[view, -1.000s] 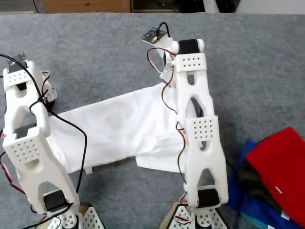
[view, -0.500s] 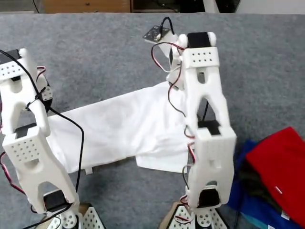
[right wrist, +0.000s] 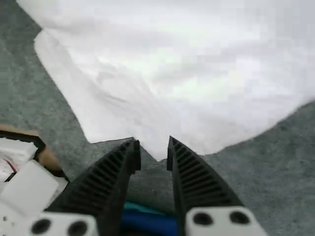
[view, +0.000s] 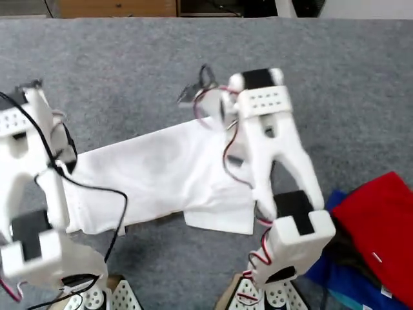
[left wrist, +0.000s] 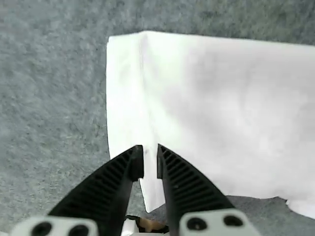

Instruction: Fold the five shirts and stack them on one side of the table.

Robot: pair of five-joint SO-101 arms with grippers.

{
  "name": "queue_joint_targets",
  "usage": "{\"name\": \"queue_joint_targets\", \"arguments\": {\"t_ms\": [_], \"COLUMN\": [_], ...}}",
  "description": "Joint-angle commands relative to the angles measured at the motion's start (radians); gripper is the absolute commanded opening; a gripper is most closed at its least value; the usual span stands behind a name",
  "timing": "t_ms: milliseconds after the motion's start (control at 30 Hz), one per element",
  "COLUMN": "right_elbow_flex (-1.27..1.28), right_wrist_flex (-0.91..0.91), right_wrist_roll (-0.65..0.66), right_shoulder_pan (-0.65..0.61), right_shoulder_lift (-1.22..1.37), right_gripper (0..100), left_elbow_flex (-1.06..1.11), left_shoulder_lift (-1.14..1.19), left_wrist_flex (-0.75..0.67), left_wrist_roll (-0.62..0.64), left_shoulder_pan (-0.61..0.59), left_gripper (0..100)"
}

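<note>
I'm hovering left end effector point(left wrist: 150, 161) & right end effector point(right wrist: 153, 150) over opposite ends of the flat white fabric shirt point(view: 161, 174) — both barely parted, empty — prob. to pinch & fold.

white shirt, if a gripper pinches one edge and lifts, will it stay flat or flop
The white shirt probably flops: it lies thin and flat with soft creases. It looks light, and pushed across the fuzzy grey table it would likely bunch rather than slide whole.

Red shirt point(view: 377, 223) partly off-frame, blue shirt point(view: 345, 284) mostly beneath it.
</note>
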Motion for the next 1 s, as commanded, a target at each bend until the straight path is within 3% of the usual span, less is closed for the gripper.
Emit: {"name": "queue_joint_targets", "arguments": {"t_ms": [0,167,400,533,700,967], "right_elbow_flex": [0.108,0.254,0.337,0.335,0.335,0.343], "right_wrist_flex": [-0.044,-0.192,-0.316,-0.318,-0.301,-0.176], "right_wrist_roll": [0.015,0.018,0.015,0.012,0.011,0.011], "right_shoulder_pan": [-0.082,-0.157,-0.193,-0.193,-0.196,-0.202], "right_shoulder_lift": [-0.087,-0.079,0.038,0.074,0.062,-0.111], "right_gripper": [11.5,11.5,11.4,11.1,1.3,0.5], "left_elbow_flex": [0.304,0.529,0.586,0.586,0.588,0.591], "left_shoulder_lift": [-0.217,-0.384,-0.4,-0.4,-0.4,-0.4], "left_wrist_flex": [-0.12,-0.199,-0.198,-0.203,-0.203,-0.23], "left_wrist_roll": [-0.021,-0.032,-0.032,-0.034,-0.066,-0.069], "left_shoulder_pan": [0.026,0.023,0.018,0.02,0.02,0.02], "left_gripper": [7,11,11,11,11,11]}}
